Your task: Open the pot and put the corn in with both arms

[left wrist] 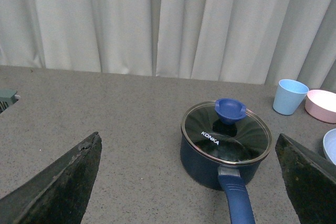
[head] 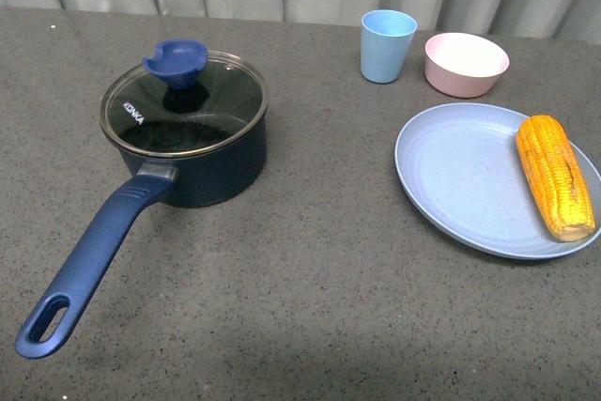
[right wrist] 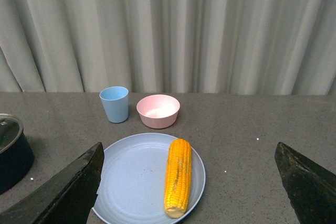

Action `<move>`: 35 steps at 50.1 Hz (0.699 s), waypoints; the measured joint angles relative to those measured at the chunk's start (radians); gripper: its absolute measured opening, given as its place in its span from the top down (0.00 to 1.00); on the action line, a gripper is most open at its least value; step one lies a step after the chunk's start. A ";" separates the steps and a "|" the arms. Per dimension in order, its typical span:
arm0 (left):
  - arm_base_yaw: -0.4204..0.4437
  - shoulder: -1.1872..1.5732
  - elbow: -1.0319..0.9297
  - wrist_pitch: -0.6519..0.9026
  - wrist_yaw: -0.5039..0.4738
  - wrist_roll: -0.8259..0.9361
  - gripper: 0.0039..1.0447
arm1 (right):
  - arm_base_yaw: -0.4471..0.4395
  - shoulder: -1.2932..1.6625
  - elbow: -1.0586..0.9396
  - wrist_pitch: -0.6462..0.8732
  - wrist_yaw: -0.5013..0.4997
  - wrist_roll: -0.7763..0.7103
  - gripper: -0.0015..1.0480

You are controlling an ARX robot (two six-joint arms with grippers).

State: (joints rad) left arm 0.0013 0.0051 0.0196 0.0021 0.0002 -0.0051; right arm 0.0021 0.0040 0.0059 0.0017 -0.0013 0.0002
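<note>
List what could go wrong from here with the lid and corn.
1. The knob is small and curved; a poor pinch could drop the glass lid or drag the pot.
2. The corn is round and lies near the rim of the plate; it may roll off when gripped.
3. The handle juts toward the robot; a low reach could bump it and turn the pot.
</note>
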 joint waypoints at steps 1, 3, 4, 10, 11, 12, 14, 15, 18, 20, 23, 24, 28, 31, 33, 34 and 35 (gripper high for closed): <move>0.000 0.000 0.000 0.000 0.000 0.000 0.06 | 0.000 0.000 0.000 0.000 0.000 0.000 0.09; 0.000 0.000 0.000 0.000 0.000 0.000 0.06 | 0.000 0.000 0.000 0.000 0.000 0.000 0.09; 0.000 0.000 0.000 0.000 0.000 0.000 0.06 | 0.000 0.000 0.000 0.000 0.000 0.000 0.09; 0.000 0.000 0.000 0.000 0.000 0.000 0.06 | 0.000 0.000 0.000 0.000 0.000 0.000 0.09; 0.000 0.000 0.000 0.000 0.000 0.000 0.06 | 0.000 0.000 0.000 0.000 0.000 0.000 0.09; 0.000 0.000 0.000 0.000 0.000 0.000 0.06 | 0.000 0.000 0.000 0.000 0.000 0.000 0.09; 0.000 0.000 0.000 0.000 0.000 0.000 0.06 | 0.000 0.000 0.000 0.000 0.000 0.000 0.09; 0.000 0.000 0.000 0.000 0.000 0.000 0.06 | 0.000 0.000 0.000 0.000 0.000 0.000 0.09; 0.000 0.000 0.000 0.000 0.000 0.000 0.06 | 0.000 0.000 0.000 0.000 0.000 0.000 0.09; 0.000 0.000 0.000 0.000 0.000 0.000 0.06 | 0.000 0.000 0.000 0.000 0.000 0.000 0.09; 0.000 0.000 0.000 0.000 0.000 0.000 0.06 | 0.000 0.000 0.000 0.000 0.000 0.000 0.09; 0.000 0.000 0.000 0.000 0.000 0.000 0.06 | 0.000 0.000 0.000 0.000 0.000 0.000 0.09; 0.000 0.000 0.000 0.000 0.000 0.000 0.06 | 0.000 0.000 0.000 0.000 0.000 0.000 0.09; 0.000 0.000 0.000 0.000 0.000 0.000 0.06 | 0.000 0.000 0.000 0.000 0.000 0.000 0.09; 0.000 0.000 0.000 0.000 0.000 0.000 0.06 | 0.000 0.000 0.000 0.000 0.000 0.000 0.09; 0.000 0.000 0.000 0.000 0.000 0.000 0.06 | 0.000 0.000 0.000 0.000 0.000 0.000 0.09; 0.000 0.000 0.000 0.000 0.000 0.000 0.06 | 0.000 0.000 0.000 0.000 0.000 0.000 0.09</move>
State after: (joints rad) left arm 0.0013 0.0051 0.0196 0.0021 0.0002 -0.0051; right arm 0.0021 0.0040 0.0059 0.0017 -0.0010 0.0002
